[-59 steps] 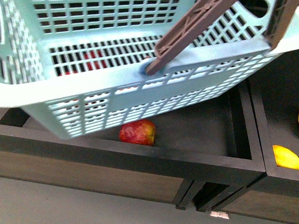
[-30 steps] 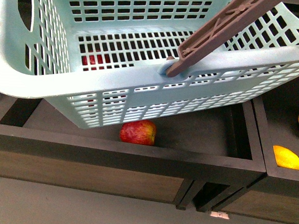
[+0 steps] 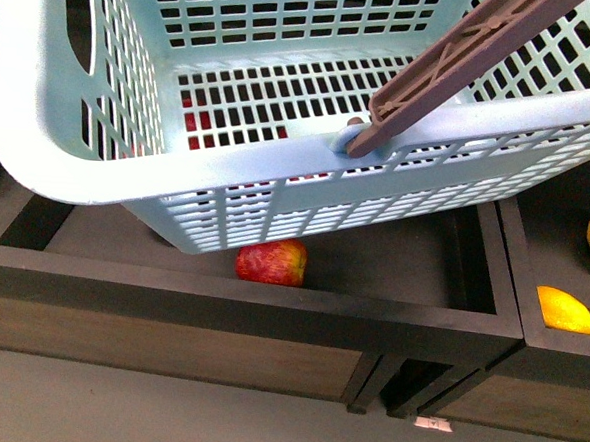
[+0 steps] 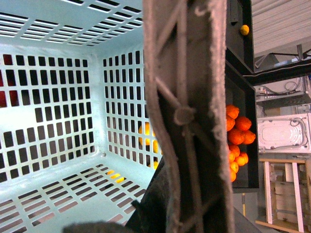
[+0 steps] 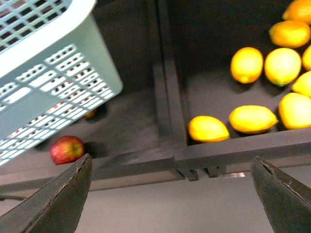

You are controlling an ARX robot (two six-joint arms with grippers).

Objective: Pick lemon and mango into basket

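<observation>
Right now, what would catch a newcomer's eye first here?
The teal basket fills the front view, hanging tilted above the dark left bin, its brown handle running up to the right. Beneath its near wall lies a small red apple; yellow fruits sit in the right bin.

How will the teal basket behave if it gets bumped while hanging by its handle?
The basket hangs tilted from its brown handle on a pivot, so it would probably swing. Slotted plastic walls suggest it is light yet fairly stiff. No fruit shows inside, so little weight likely steadies it.
</observation>
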